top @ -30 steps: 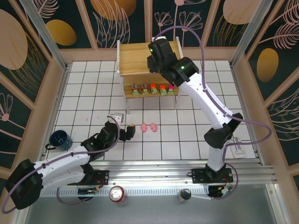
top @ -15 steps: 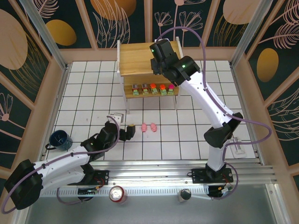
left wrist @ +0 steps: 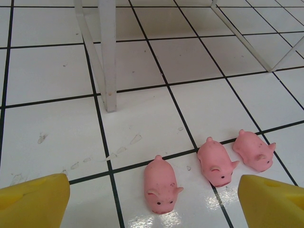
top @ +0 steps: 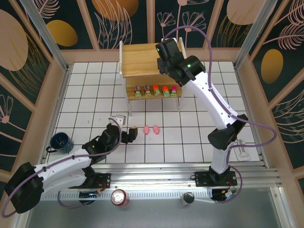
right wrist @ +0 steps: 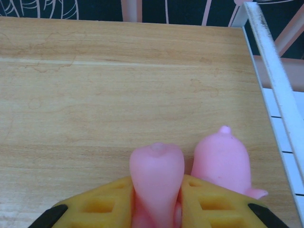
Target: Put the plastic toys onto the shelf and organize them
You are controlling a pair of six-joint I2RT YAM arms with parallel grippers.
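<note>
My right gripper (right wrist: 156, 205) is shut on a pink pig (right wrist: 156, 178), just above the shelf's top board (right wrist: 118, 80). A second pig (right wrist: 222, 159) lies on that board right beside it. From above, the right gripper (top: 164, 53) hangs over the right end of the shelf (top: 137, 61). Several blocky toys (top: 156, 91) stand in a row on the lower board. Three pigs lie on the tiles: one (left wrist: 161, 185) between my left gripper's open fingers (left wrist: 33, 199), two (left wrist: 216, 161) (left wrist: 254, 149) further right. The left gripper (top: 130, 134) rests low, just left of them.
A white shelf leg (left wrist: 107, 52) stands ahead of the left gripper. A dark blue mug (top: 61, 141) sits at the left edge of the tiles. A red can (top: 119, 197) stands on the rail near the arm bases.
The right arm has shifted a little to the right over the top board with the pig in its grip. The left arm has not moved.
</note>
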